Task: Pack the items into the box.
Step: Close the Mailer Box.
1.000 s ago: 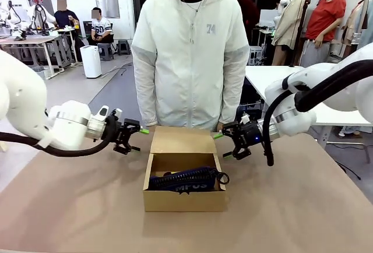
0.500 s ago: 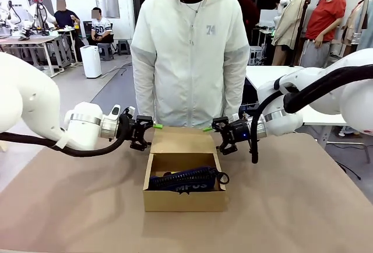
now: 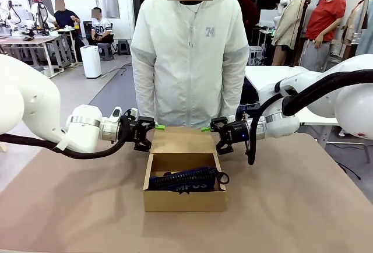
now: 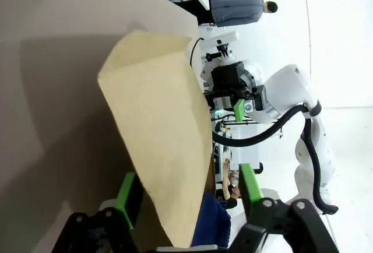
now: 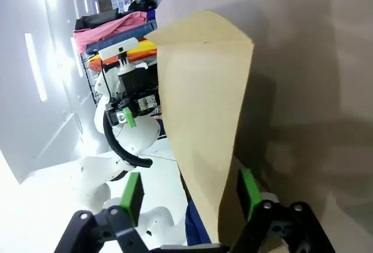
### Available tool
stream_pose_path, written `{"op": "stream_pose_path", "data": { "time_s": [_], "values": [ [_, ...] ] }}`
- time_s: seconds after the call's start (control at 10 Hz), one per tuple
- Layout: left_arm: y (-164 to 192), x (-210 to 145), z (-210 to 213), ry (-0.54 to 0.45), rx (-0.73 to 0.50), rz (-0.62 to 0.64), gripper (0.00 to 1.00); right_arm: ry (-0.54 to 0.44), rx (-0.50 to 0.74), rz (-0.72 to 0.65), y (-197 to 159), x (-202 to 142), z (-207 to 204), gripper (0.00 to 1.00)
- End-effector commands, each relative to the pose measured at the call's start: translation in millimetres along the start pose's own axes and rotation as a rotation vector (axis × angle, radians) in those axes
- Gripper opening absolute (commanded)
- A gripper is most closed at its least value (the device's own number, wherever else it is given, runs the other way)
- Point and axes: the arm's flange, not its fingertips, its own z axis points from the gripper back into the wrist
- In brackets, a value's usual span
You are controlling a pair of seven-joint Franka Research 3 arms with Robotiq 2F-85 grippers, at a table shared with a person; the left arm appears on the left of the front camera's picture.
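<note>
Left gripper (image 3: pixel 152 134) and right gripper (image 3: pixel 210 133) each straddle a side edge of the box's (image 3: pixel 183 200) raised flap lid (image 3: pixel 182 140), jaws spread (cardboard between the pads, not pinched). The navy pencil case (image 3: pixel 192 187) lies inside, with bare table (image 3: pixel 70 206) all round

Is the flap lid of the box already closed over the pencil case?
No, in the front view the flap lid stands raised at the far edge of the box, and the pencil case shows inside.

Pencil case (image 3: pixel 187 186) lettering partly hidden by box (image 3: pixel 183 201) wall ("MPUS" reads), its lower half unseen.
</note>
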Motion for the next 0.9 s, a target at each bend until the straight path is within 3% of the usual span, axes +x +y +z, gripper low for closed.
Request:
{"op": "stream_pose_path", "data": {
  "time_s": [0.0, 0.1, 0.2, 0.8],
  "values": [
    [-0.9, 4.2, 2.1, 0.015, -0.02, -0.005, 0.51, 0.021, -0.001, -0.008, 6.6, 7.8, 2.7, 0.47],
    [-1.4, 3.4, 2.5, 0.016, -0.027, -0.012, 0.32, 0.015, -0.006, -0.001, 7.8, 6.2, 4.7, 0.28],
    [-3.0, 2.3, 2.2, 0.055, -0.055, -0.015, 0.12, 0.009, -0.016, 0.004, 8.4, 5.3, 5.4, 0.28],
    [-25.8, -8.9, 6.9, 0.076, -0.128, -0.124, 0.12, 0.017, -0.034, 0.111, 17.3, -2.5, 8.1, 0.28]
  ]
}}
